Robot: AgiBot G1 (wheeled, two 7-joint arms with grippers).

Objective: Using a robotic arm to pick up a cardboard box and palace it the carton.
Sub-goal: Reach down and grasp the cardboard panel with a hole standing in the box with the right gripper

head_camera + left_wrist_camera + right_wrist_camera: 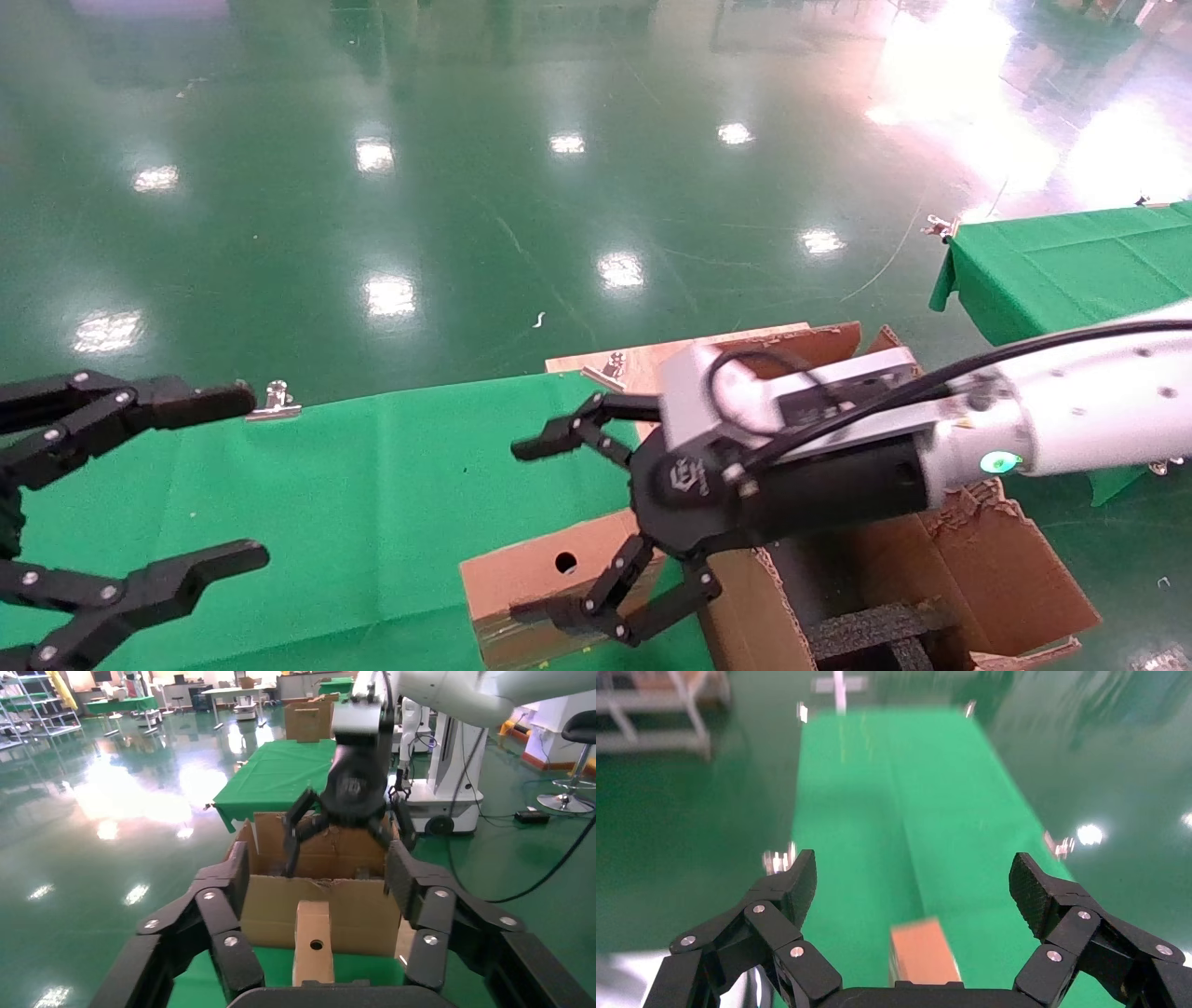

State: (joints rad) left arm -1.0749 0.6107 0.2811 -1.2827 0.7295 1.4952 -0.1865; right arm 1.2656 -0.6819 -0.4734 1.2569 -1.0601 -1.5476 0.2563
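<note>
The small cardboard box (535, 573), with a round hole in its narrow side, rests on the green cloth right beside the carton (987, 559). The carton has frayed flaps and black foam inside. My right gripper (535, 531), on the white arm, is open and hovers just above the box, with fingers on either side and not touching it. In the right wrist view the box (921, 955) lies between the open fingers of the right gripper (914, 881). My left gripper (244, 477) is open and empty at the far left. It faces the box (313, 941) and the carton (351, 910).
The green-clothed table (354, 503) ends at a far edge with metal clips (275, 401). A wooden board (643, 359) lies behind the carton. A second green table (1071, 261) stands at the back right. Shiny green floor lies beyond.
</note>
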